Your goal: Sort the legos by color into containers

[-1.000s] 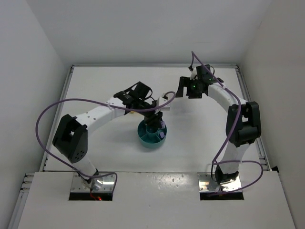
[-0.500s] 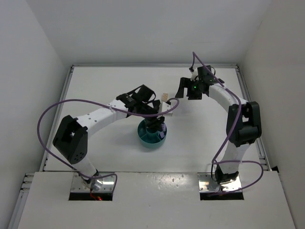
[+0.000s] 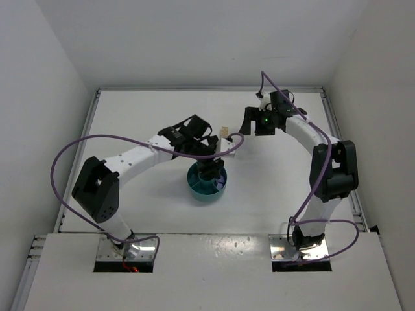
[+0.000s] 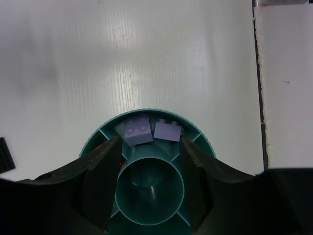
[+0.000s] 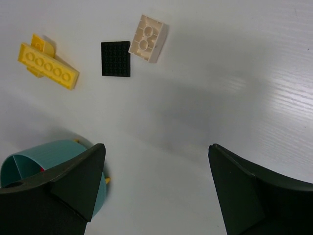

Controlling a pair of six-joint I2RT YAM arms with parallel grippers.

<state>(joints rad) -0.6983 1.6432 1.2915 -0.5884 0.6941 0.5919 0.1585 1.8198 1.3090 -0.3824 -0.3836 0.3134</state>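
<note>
My left end effector (image 4: 149, 169) hangs partly open and empty over the teal dish (image 4: 195, 139) at mid-desk (image 3: 142, 116); dropping from here, its fingers could clip the thin dividers and tip the dish. Two studded purple bricks (image 4: 137, 131) share one far section. My right end effector (image 5: 156, 188) is wide and empty above a ridged white surface, where the yellow plate (image 5: 48, 65), flat black plate (image 5: 116, 59) and beige brick (image 5: 148, 38) lie just beyond the dish. Black and beige touch, so grabbing one could drag the other.
</note>
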